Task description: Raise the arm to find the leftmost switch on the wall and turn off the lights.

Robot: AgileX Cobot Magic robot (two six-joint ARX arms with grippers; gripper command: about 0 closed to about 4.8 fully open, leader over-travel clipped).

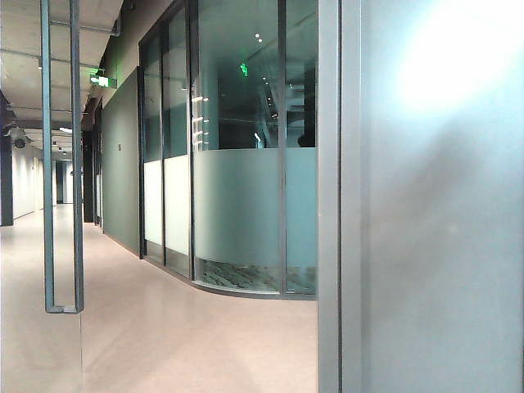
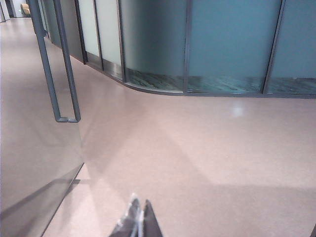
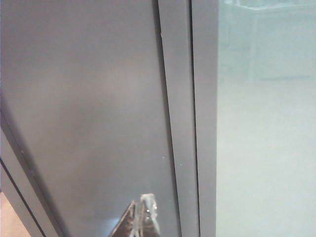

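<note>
The wall [image 1: 442,270] is a plain blue-grey panel filling the right of the exterior view, with a grey metal upright [image 1: 339,205] at its edge. A soft dark shadow [image 1: 430,205] slants across it. No switch shows in any view, and the exterior view shows neither gripper. My right gripper [image 3: 141,201] is shut with nothing in it, its tips close to a flat grey panel [image 3: 89,98] beside the upright [image 3: 187,123]. My left gripper [image 2: 140,205] is also shut and empty, pointing out over the pinkish floor [image 2: 197,148].
A glass door with a long grey loop handle [image 1: 64,164] stands at the left [image 2: 61,74]. A curved frosted-glass partition [image 1: 237,213] lines the corridor behind. A paler panel [image 3: 266,128] lies on the upright's other side.
</note>
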